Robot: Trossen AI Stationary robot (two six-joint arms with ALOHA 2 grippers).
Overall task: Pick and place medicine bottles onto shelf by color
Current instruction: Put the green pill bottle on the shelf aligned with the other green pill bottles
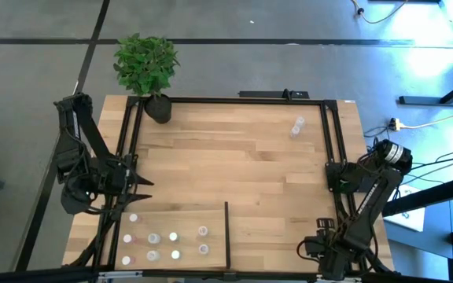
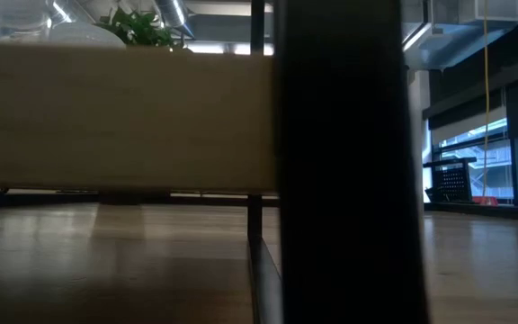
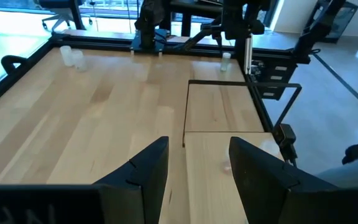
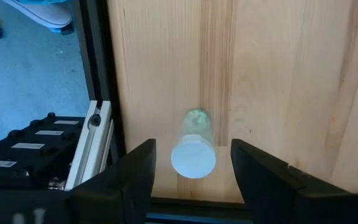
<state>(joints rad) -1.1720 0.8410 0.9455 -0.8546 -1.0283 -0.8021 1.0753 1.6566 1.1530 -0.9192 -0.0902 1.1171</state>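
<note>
wooden tabletop (image 1: pixel 234 165), shelf (image 1: pixel 187 236) at its near-left corner holding most medicine bottles (image 1: pixel 154 237). my right gripper (image 4: pixel 191 165) hangs part open over a white-capped bottle (image 4: pixel 194 152) by the table's right rail (image 4: pixel 98 74), not pinching it. left gripper (image 3: pixel 197 165) part open, empty, just behind the shelf. risk: closing could tip the bottle against the rail.
</note>
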